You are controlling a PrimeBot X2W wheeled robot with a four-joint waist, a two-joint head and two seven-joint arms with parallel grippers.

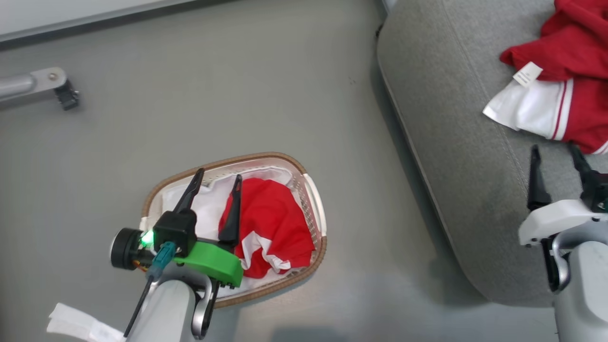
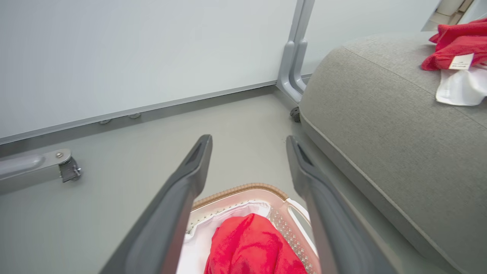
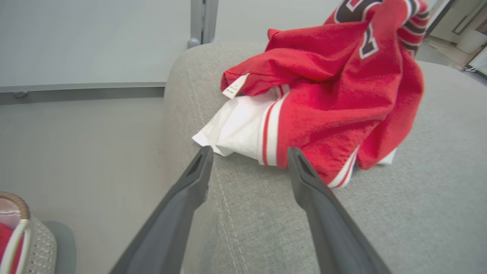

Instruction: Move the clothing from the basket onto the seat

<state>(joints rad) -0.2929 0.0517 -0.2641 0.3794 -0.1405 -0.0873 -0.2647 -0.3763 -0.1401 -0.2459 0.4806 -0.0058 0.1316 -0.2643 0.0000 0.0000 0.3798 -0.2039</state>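
A red and white jersey (image 1: 560,80) lies crumpled on the grey seat (image 1: 456,142), a small white tag on it. My right gripper (image 1: 555,154) hovers open just in front of that jersey (image 3: 323,95), nothing between its fingers. The oval white basket (image 1: 316,204) with its brown rim stands on the floor to the left of the seat. A second red garment (image 1: 270,228) sits inside on the white liner. My left gripper (image 1: 216,179) hangs open over the basket (image 2: 281,201), its fingers above the red cloth (image 2: 251,247) and holding nothing.
The grey floor (image 1: 237,95) spreads around the basket. A metal leg with a caster (image 1: 52,85) sticks in at the far left. A pale wall panel (image 2: 133,57) and a grey frame post (image 2: 295,61) stand behind. White paper (image 1: 76,323) lies at the lower left.
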